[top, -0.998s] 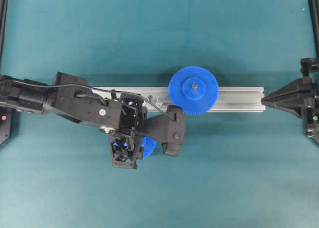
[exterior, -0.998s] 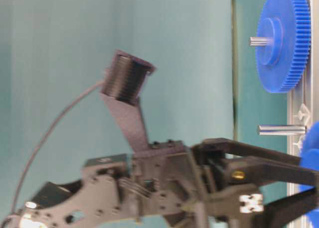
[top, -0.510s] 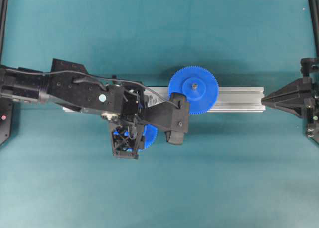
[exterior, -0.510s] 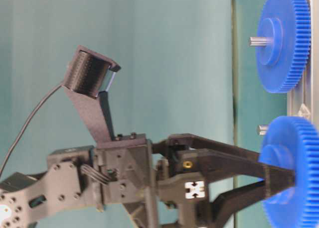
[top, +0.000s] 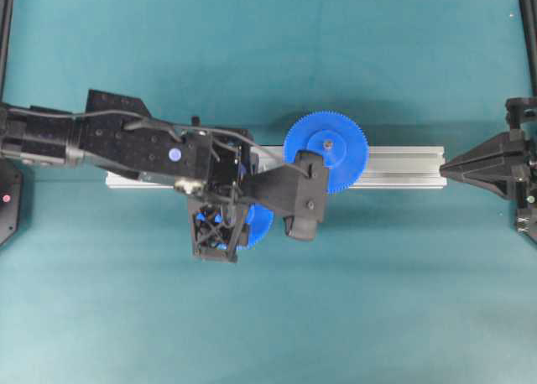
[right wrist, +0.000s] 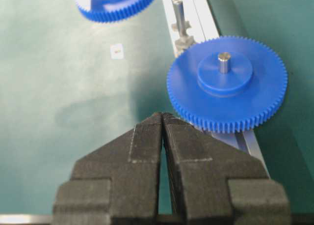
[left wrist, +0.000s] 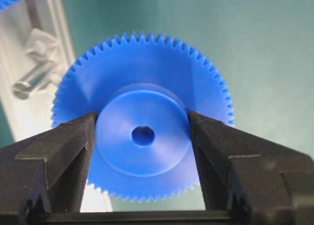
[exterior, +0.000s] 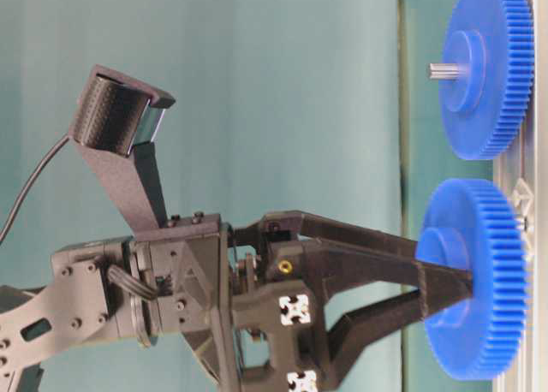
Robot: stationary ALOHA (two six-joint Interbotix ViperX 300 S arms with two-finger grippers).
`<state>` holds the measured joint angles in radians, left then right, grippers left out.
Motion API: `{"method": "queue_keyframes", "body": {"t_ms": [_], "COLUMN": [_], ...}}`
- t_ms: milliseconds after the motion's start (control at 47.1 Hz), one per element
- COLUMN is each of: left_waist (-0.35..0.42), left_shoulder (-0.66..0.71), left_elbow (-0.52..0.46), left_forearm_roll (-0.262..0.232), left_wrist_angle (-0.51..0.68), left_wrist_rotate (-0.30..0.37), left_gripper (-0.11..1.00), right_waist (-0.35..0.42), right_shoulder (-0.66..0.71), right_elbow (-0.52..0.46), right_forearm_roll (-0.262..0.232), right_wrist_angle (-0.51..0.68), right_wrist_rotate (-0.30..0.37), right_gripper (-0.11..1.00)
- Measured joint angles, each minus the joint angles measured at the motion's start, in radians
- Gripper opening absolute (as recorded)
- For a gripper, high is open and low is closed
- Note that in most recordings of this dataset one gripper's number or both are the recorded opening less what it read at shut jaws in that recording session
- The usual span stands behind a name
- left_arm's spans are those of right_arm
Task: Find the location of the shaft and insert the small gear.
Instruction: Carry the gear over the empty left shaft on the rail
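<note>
A teal table [top: 361,300] carries a silver aluminium rail [top: 403,168] running left to right across its middle. The left gripper [left wrist: 142,136] grasps the small gear [left wrist: 142,131], a blue toothed wheel, with its two black fingers [left wrist: 64,146] pressed against opposite sides of the gear's raised round hub; the dark centre hole faces the wrist camera. From overhead, the small gear [top: 256,225] is mostly hidden under the left arm, just beside the rail's near edge. The shaft [left wrist: 32,80], a short silvery pin on a shiny base, stands on the rail just beside the small gear's toothed rim; whether they touch cannot be told. Further along the rail sits the large gear [top: 325,152], a wider blue wheel already seated on its own metal pin [right wrist: 223,58]. The right gripper [right wrist: 163,131] rests at the rail's right end, its black jaws pressed together and holding nothing.
</note>
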<state>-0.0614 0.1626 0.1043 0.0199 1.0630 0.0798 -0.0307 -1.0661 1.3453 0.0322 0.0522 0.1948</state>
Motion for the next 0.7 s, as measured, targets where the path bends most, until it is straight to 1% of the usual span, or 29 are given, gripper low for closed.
{"method": "queue_keyframes", "body": {"t_ms": [212,467,701], "left_waist": [0.015,0.044,0.075], "left_shoulder": [0.0,0.0,0.0], "left_elbow": [-0.032,-0.055,-0.055], "left_forearm_roll": [0.0,0.002,0.002], "left_wrist_angle": [0.032,0.034,0.035], "left_wrist_rotate": [0.052,0.075,0.1], "left_gripper": [0.63,0.63,0.63], "right_waist": [-0.002,0.0,-0.002], "right_shoulder": [0.0,0.0,0.0], "right_elbow": [0.0,0.005,0.011], "right_forearm_roll": [0.0,0.0,0.0], "right_wrist_angle": [0.0,0.0,0.0], "right_wrist_rotate": [0.0,0.002,0.028], "right_gripper": [0.05,0.05,0.05]}}
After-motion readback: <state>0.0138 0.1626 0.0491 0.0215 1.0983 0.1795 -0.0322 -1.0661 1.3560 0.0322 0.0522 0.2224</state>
